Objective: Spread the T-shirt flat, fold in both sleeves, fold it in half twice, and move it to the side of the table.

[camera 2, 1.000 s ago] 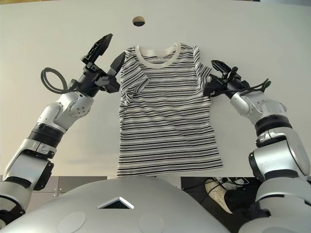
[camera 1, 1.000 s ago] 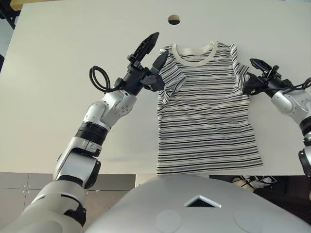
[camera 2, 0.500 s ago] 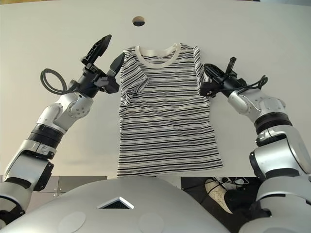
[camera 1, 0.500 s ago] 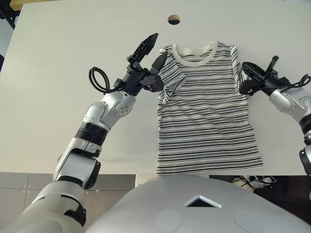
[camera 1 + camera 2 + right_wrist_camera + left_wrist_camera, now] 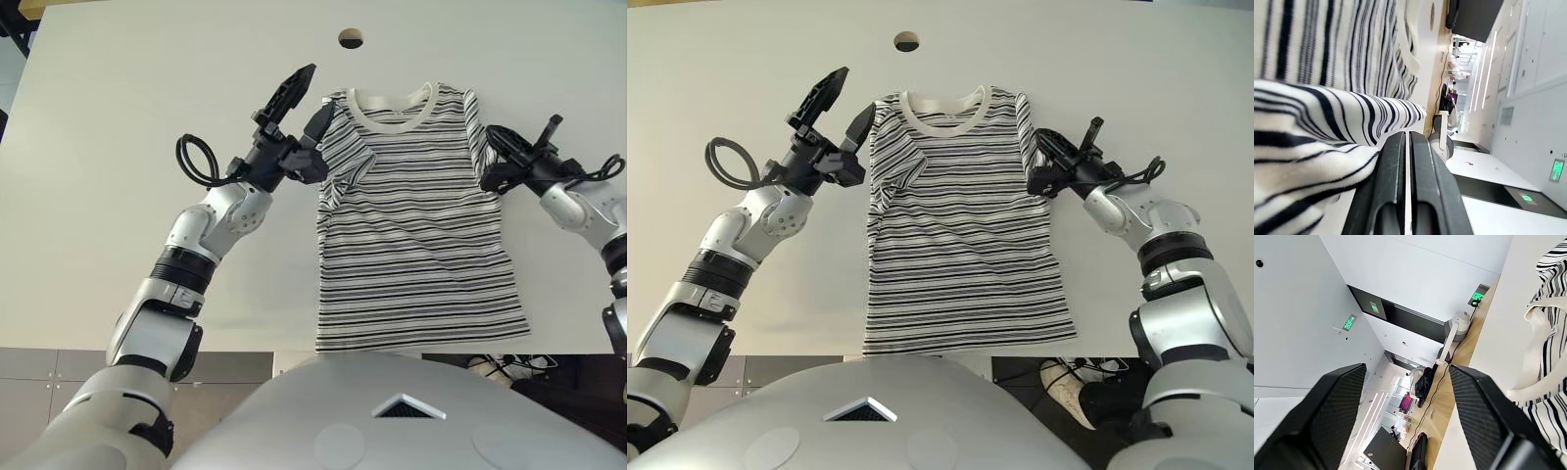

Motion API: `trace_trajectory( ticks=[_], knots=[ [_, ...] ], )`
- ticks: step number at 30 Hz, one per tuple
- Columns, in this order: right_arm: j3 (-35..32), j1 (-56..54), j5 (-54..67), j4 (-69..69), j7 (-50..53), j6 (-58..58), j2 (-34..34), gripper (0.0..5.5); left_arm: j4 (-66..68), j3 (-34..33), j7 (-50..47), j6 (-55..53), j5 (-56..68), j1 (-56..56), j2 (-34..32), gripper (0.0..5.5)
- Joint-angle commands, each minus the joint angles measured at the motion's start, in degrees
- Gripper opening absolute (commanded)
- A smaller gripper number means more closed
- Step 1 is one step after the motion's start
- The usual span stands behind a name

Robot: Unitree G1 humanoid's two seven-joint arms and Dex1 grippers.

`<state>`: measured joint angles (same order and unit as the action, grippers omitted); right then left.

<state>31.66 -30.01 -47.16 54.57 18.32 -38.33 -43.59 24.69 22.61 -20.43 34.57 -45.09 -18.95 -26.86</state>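
A black-and-white striped T-shirt lies face up on the white table, collar at the far side. The sleeve on the left is folded in over the chest. My left gripper hovers open just outside that shoulder, nothing between its fingers; the collar lies beside it. My right gripper sits at the shirt's other edge, shut on the right sleeve, which bunches against its closed fingers.
A round cable hole is in the table beyond the collar. A black cable loop hangs off my left forearm. Bare table stretches to the left and right of the shirt. The hem reaches the table's front edge.
My right gripper turned at the wrist and shifted inward toward the shirt, bringing the sleeve edge with it. The left gripper shifted very slightly.
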Motion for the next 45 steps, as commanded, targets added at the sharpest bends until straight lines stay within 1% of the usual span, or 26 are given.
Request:
trace_trajectory(
  ticks=[1, 5, 10, 14, 17, 21, 24, 27, 31, 41, 45],
  knots=[
    [-5.8, 0.8, 4.2, -1.4, 0.4, 1.2, -4.7, 0.30, 0.3, -0.7, 0.9, 0.4, 0.9, 1.0, -1.1, 3.18],
    [-7.6, 2.8, 5.6, -3.4, -5.3, 1.8, -8.5, 0.99, -0.7, -1.0, 0.9, 0.1, 1.1, 2.5, -1.6, 3.18],
    [-5.4, 6.0, 5.7, -7.7, -16.4, -1.9, -10.3, 1.84, -1.5, -1.1, 1.3, 0.0, 1.2, 3.4, -1.8, 3.18],
    [-4.8, 6.2, 4.8, -8.8, -22.8, -2.9, -11.8, 2.53, -2.0, -1.1, 1.8, 0.0, 1.3, 3.7, -2.0, 3.18],
    [-3.9, 4.3, 3.3, -7.6, -25.4, -2.6, -11.1, 3.12, -2.5, -1.1, 2.1, 0.0, 1.3, 4.1, -2.0, 3.18],
    [-3.6, 3.6, 2.6, -6.6, -26.0, -2.5, -10.6, 3.70, -3.1, -1.2, 2.6, 0.0, 1.2, 4.7, -2.4, 3.18],
    [-2.6, 3.3, 1.3, -6.1, -25.6, -3.0, -9.9, 3.70, -3.2, -1.3, 3.0, 0.0, 1.4, 4.7, -2.5, 3.18],
    [0.0, 2.2, -1.1, -4.8, -24.6, -3.8, -7.0, 3.70, -3.2, -1.3, 3.3, 0.0, 1.4, 4.3, -2.3, 3.18],
    [2.2, -0.6, -3.0, -0.5, -20.9, -4.0, -3.7, 3.70, -3.1, -1.0, 3.5, 0.1, 1.3, 3.9, -1.9, 3.18],
    [6.1, -4.9, -5.0, 10.7, -10.8, -2.1, 0.8, 3.70, -2.9, -1.1, 3.8, 0.6, 1.3, 4.3, -2.3, 3.18],
    [9.5, -5.6, -6.8, 12.3, -9.7, -4.0, 2.1, 2.93, -2.8, -1.1, 3.8, 0.7, 1.4, 4.3, -2.2, 3.18]
  ],
)
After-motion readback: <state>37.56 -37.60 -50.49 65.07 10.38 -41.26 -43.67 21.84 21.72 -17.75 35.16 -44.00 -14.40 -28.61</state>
